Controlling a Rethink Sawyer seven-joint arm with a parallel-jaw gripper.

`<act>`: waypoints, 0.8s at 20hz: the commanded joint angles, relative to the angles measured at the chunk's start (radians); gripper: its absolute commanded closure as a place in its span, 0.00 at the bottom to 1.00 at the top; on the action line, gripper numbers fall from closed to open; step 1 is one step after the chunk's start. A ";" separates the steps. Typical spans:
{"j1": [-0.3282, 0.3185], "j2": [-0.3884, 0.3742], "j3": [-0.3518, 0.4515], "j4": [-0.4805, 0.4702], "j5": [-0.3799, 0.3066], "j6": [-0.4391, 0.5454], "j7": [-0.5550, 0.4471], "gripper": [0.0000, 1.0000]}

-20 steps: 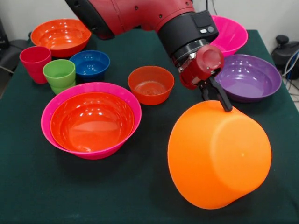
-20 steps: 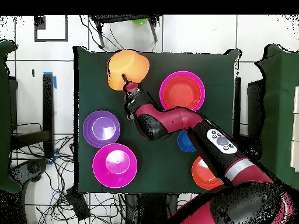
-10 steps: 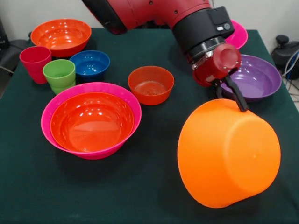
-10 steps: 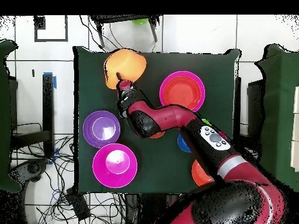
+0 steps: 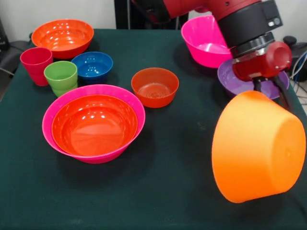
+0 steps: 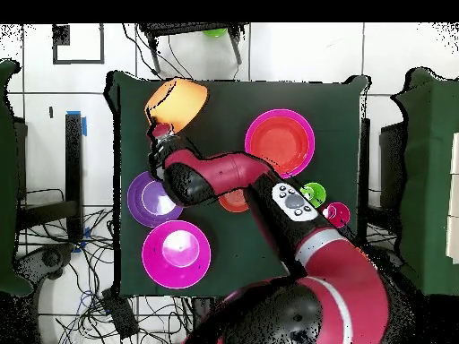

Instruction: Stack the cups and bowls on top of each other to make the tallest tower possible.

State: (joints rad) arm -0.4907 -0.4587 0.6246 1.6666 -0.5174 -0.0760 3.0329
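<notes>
Evidently the black-fingered gripper [image 5: 271,91] is pinching the large, glossy light-orange plastic bowl [image 5: 256,148] by its rim, carrying it tilted, and it looks light, stiff and slippery.

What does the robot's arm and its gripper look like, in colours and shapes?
The arm is thick, rounded and glossy red, ending in a black cylindrical wrist section with a small light marking and a silver ring below it. In the overhead view a white panel with dark buttons sits on the arm. The gripper has a rounded red body and thin black jaws.
</notes>
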 commanded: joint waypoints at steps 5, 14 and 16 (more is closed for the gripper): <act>-0.053 0.223 -0.256 0.042 -0.140 0.368 -0.246 0.00; -0.414 0.427 0.052 0.078 -0.357 0.236 -0.435 0.00; -0.459 0.462 0.086 0.075 -0.363 0.260 -0.476 0.00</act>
State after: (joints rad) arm -0.7754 -0.2837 0.7507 1.6639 -0.7222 -0.0543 2.8398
